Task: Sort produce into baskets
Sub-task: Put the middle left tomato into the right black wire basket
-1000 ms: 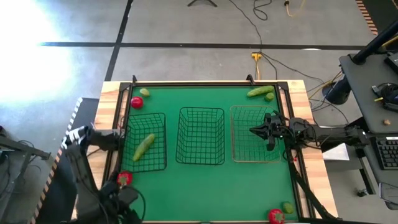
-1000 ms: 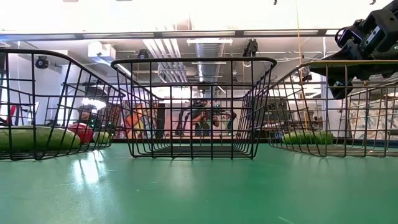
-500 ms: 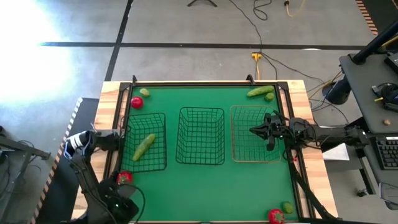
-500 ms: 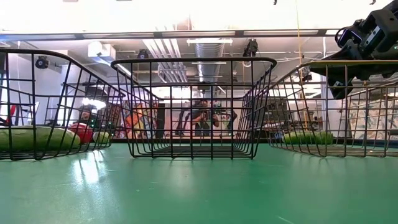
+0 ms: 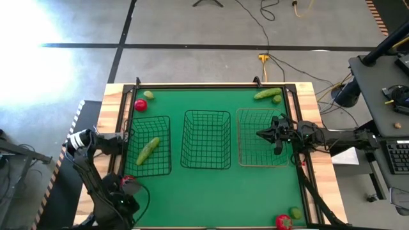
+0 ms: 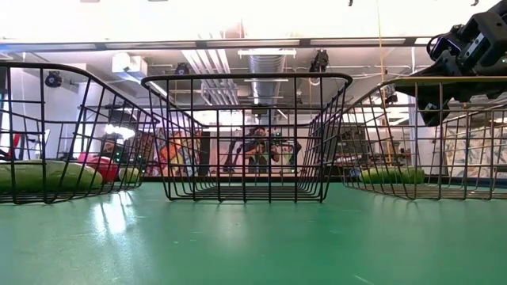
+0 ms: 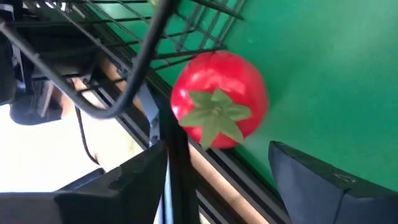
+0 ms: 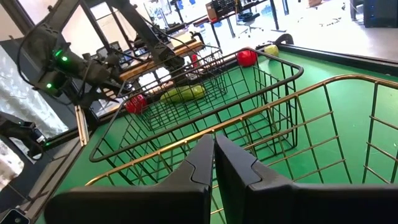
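Note:
My left gripper (image 5: 126,189) is open at the table's near left. Its fingers are still above and short of a red tomato (image 7: 219,99) that rests on the green mat by the table's left rail (image 7: 186,155), without touching it. My right gripper (image 5: 265,134) is shut and empty, hovering over the tan basket (image 5: 246,137); the right wrist view (image 8: 213,142) shows its fingers together. One cucumber (image 5: 147,150) lies in the left black basket (image 5: 163,145). The middle black basket (image 5: 206,139) holds nothing.
A tomato (image 5: 140,105) and a lime (image 5: 149,94) lie at the far left. A cucumber (image 5: 267,94) and a lime (image 5: 276,99) lie at the far right. A tomato (image 5: 283,222) and a lime (image 5: 295,212) lie at the near right corner.
My left arm has shifted its pose at the table's left edge, and its gripper has closed in on the near-left tomato, which now shows partly covered from above. The tomato has stayed in place.

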`<move>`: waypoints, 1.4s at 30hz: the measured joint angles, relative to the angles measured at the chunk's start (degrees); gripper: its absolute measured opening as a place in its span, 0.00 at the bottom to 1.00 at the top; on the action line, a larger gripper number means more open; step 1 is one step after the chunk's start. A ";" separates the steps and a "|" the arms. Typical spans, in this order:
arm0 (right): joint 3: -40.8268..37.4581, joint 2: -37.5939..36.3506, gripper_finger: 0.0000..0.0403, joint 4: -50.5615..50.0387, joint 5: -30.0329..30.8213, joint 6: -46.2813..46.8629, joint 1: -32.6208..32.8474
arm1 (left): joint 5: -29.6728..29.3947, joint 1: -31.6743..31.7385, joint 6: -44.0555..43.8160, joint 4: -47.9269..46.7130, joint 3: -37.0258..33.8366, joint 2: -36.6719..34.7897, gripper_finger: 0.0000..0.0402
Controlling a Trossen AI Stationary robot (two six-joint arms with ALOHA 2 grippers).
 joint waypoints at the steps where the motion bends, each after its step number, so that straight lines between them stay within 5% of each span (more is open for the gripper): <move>1: 0.00 0.00 0.02 -0.02 -0.01 0.00 0.01 | 0.01 0.00 -0.03 1.70 -1.29 -0.79 0.67; 19: 0.00 0.00 0.02 0.00 0.01 0.00 0.00 | -2.25 -1.12 -5.10 18.68 -19.02 -9.69 0.75; 42: 0.00 0.00 0.02 -0.02 -0.01 0.00 -0.01 | -7.00 -2.45 -7.69 18.03 -10.50 -8.48 0.75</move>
